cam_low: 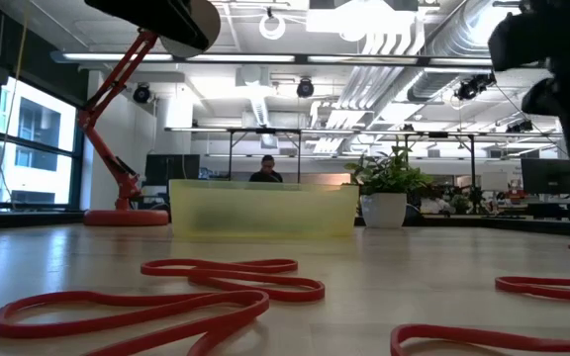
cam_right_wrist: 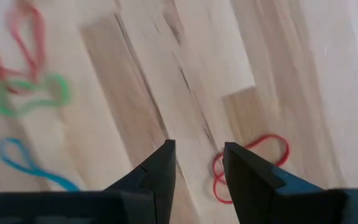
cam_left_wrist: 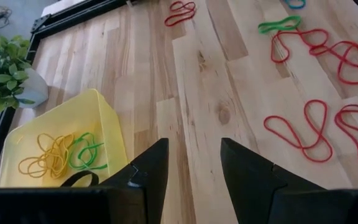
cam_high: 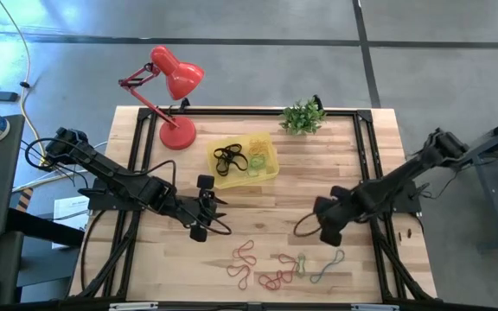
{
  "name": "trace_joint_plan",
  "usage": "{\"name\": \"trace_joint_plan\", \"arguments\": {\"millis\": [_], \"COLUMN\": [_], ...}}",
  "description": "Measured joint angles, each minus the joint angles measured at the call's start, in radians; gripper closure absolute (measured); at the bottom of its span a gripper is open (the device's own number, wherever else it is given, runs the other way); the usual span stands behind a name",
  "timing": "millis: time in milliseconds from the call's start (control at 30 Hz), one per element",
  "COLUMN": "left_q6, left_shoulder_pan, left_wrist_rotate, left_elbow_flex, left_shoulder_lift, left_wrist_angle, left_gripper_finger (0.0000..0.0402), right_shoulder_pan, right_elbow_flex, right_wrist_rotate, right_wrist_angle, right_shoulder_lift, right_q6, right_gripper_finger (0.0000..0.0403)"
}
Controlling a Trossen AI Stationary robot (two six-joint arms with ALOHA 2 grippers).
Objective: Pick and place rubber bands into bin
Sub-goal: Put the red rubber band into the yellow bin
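Both hands hover empty with fingers apart, the left hand (cam_high: 207, 207) at seven o'clock of the bin (cam_high: 266, 169), the right hand (cam_high: 327, 223) above the bench (cam_high: 379, 138) near a loose red rubber band lying apart from the others.

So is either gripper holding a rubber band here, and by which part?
Nothing is held. The left gripper and the right gripper both show open fingers with only bare table between them.

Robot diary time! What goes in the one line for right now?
left gripper: open, empty, beside bin | right gripper: open, empty, above table | bin: some rubber bands inside | loose rubber bands: near front edge
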Motion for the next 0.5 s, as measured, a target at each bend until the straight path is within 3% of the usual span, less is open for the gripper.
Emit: {"name": "trace_joint_plan", "arguments": {"millis": [133,333,500], "left_q6": [0.0,-0.001,-0.001], "left_shoulder_pan": [0.0,0.0,0.0], "left_wrist_rotate": [0.003,0.011,0.011], "left_elbow_flex": [0.0,0.0,0.0], "left_shoulder_lift": [0.0,0.0,0.0], "left_wrist_angle": [0.0,0.0,-0.001], "left_gripper_finger": [0.0266,0.0266,0.0266], "right_shoulder_pan": [-0.049,-0.057,-0.047], "right_elbow_flex": [-0.098,-0.307,-0.408], "right_wrist_rotate": [-0.052,-0.068,-0.086], "right_wrist_angle": [0.062,0.148,0.183], "right_shoulder_lift": [-0.154,-0.425,-0.535], "right_q6": [0.068,0.314,0.429], "right_gripper_finger": [0.0279,0.0279,0.0279]}}
